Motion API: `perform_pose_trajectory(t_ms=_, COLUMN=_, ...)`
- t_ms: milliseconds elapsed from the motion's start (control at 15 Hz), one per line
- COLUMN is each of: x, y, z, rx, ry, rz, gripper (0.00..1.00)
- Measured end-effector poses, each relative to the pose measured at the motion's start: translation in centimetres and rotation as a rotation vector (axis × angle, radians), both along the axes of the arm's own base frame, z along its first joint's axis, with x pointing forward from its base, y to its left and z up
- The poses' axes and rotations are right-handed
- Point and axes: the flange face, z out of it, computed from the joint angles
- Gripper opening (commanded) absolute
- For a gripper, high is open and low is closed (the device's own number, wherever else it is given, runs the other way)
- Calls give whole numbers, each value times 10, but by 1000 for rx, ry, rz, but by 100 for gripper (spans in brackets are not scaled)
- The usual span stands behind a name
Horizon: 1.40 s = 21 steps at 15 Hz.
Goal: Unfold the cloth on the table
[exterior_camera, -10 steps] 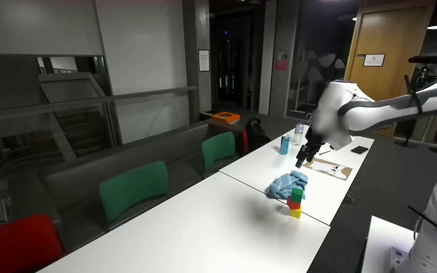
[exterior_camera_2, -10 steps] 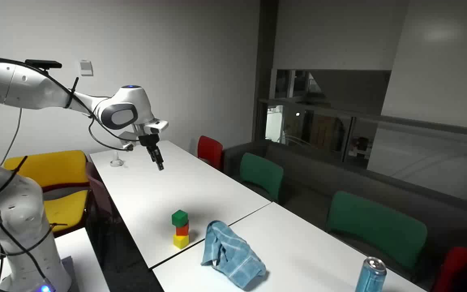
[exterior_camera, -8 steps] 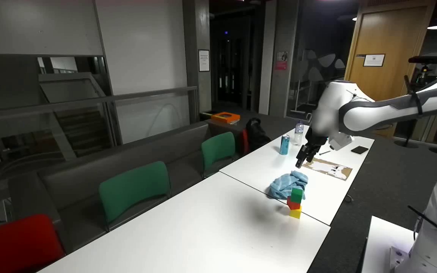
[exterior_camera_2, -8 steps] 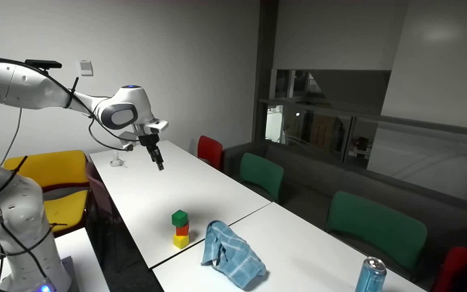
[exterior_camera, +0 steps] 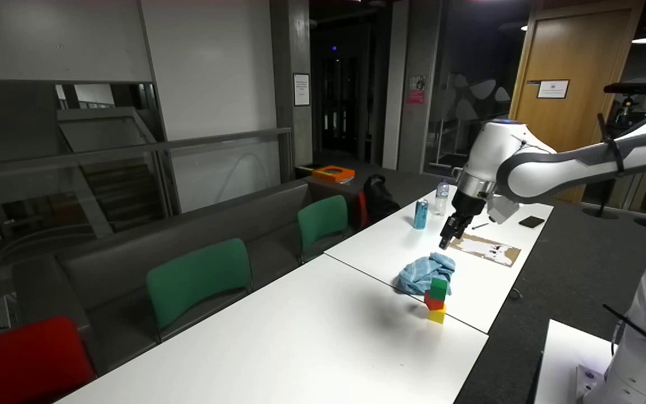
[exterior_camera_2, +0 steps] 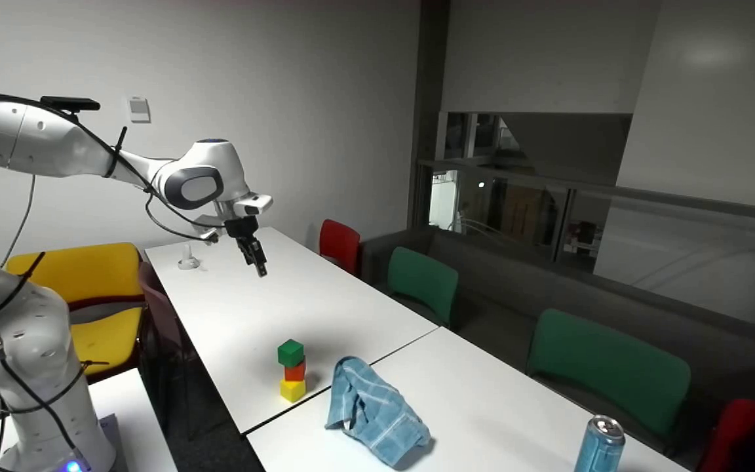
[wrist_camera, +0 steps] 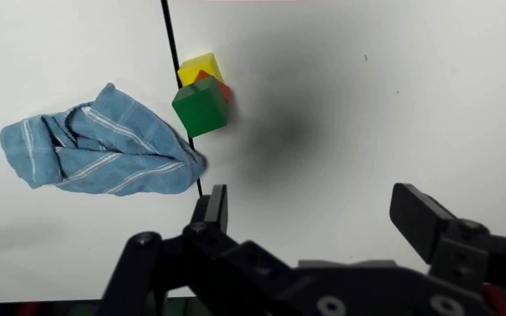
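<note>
the cloth (wrist_camera: 117,169) lies bunched on the counter (wrist_camera: 349,149), just beside the stacked blocks (wrist_camera: 201,103); the gripper (wrist_camera: 310,193) hangs above, off to one side – spread wide, holding nothing – presumably so it can straddle the cloth.

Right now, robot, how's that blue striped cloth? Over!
Black gripper open, empty. Blue striped cloth crumpled, not unfolded. Stack of green, red and yellow cubes beside it, maybe in the way.

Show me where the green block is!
In the wrist view, the green block sits left of centre, on top of the red block, with the blue cloth to its left.
</note>
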Motion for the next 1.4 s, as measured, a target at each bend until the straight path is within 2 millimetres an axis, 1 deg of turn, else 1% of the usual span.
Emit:
perform_pose_trajectory(t_ms=200, x=3, y=-13, z=-11, rx=-121, ry=48, rz=107, gripper=100)
perform_pose_trajectory(t_ms=333, x=5, y=-30, z=-20, rx=-176, ry=96, rz=188, gripper=100)
perform_pose_trajectory(t_ms=467, x=9, y=-56, z=-27, rx=-202, ry=133, rz=281, gripper=100)
perform_pose_trajectory(t_ms=667, x=14, y=-107, z=-41, rx=-187, ry=179, rz=363, gripper=100)
perform_pose_trajectory(t_ms=867, x=14, y=-153, z=-66, rx=-154, ry=218, rz=394, gripper=100)
perform_pose_trajectory(t_ms=1000, x=14, y=-175, z=-83, rx=-127, ry=227, rz=411, gripper=100)
perform_pose_trajectory(t_ms=1133, x=16, y=-183, z=-92, rx=-113, ry=235, rz=418, gripper=100)
perform_pose_trajectory(t_ms=1400, x=19, y=-184, z=-91, rx=-114, ry=235, rz=417, gripper=100)
